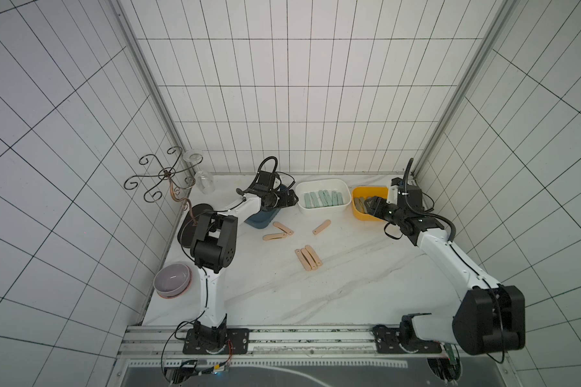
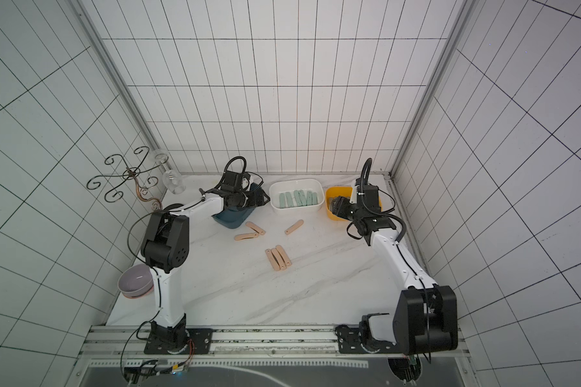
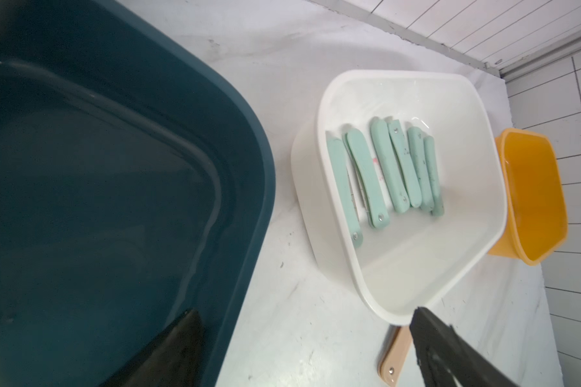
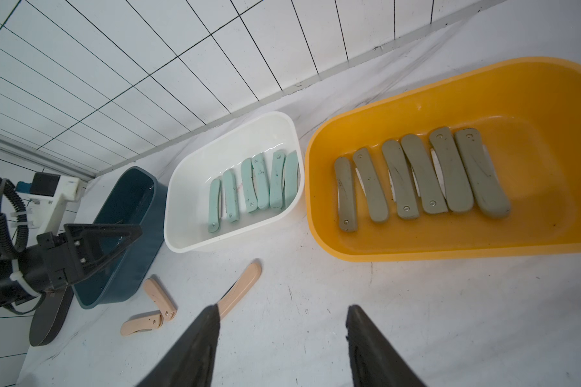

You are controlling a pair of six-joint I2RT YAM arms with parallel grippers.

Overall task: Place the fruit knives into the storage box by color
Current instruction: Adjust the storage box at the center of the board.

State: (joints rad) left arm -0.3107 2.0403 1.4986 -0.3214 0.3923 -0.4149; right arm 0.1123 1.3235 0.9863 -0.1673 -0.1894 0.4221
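Observation:
Several peach-pink fruit knives lie loose on the marble table: a pair point(image 1: 279, 232), a single one point(image 1: 321, 227) and three side by side point(image 1: 307, 257). Mint-green knives point(image 3: 383, 171) fill the white storage box point(image 1: 322, 185). Olive-grey knives point(image 4: 416, 177) lie in a row in the yellow box point(image 4: 450, 100). The dark blue box point(image 3: 148, 100) shows no knives inside. My left gripper point(image 3: 302, 321) hangs open and empty across the blue box's rim, beside the white box. My right gripper point(image 4: 282, 310) is open and empty above the table, in front of the yellow box point(image 1: 363, 192).
A curly metal glass rack point(image 1: 161, 177) with a hanging wine glass point(image 1: 203, 182) stands at the back left. A black round disc point(image 1: 195, 214) lies under the left arm. Stacked bowls point(image 1: 172, 279) sit at the table's left edge. Tiled walls close three sides.

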